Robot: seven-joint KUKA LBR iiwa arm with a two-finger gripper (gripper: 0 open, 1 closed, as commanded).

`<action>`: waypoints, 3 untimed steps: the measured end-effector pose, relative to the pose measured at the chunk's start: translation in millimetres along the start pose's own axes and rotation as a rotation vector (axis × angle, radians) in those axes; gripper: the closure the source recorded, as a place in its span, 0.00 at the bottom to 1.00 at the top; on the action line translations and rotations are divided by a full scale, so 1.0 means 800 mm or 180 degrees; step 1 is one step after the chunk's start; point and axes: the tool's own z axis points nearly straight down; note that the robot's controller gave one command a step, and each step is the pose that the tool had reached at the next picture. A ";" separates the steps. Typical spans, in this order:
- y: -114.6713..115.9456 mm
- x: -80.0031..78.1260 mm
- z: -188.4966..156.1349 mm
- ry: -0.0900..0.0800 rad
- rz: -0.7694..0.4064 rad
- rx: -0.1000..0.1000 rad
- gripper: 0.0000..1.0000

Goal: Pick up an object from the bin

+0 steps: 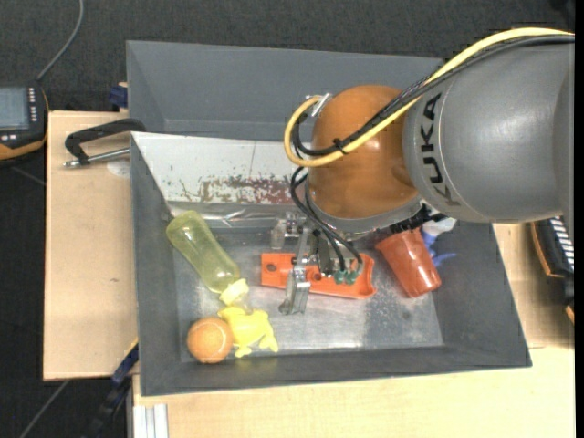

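Observation:
My gripper (294, 301) hangs low in the middle of the bin, under the arm's orange dome. It is right over the left end of a flat orange plastic piece (356, 286) that lies on the bin floor. Whether it touches that piece I cannot tell. A red cup (411, 261) lies on its side just right of the orange piece. Left of the gripper, a yellow-green translucent bottle (203, 250) lies slanted.
An orange ball (210, 339) and a yellow toy (248, 329) sit together at the bin's front left corner. A small blue and white thing (442, 231) peeks out behind the red cup. The arm covers the bin's back right part.

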 end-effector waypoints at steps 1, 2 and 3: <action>-0.001 -0.002 -0.006 -0.0028 0.0006 -0.0004 0.00; -0.081 -0.050 0.108 -0.0022 -0.0194 -0.0003 0.00; -0.087 -0.030 0.138 -0.0016 0.0156 -0.0005 0.00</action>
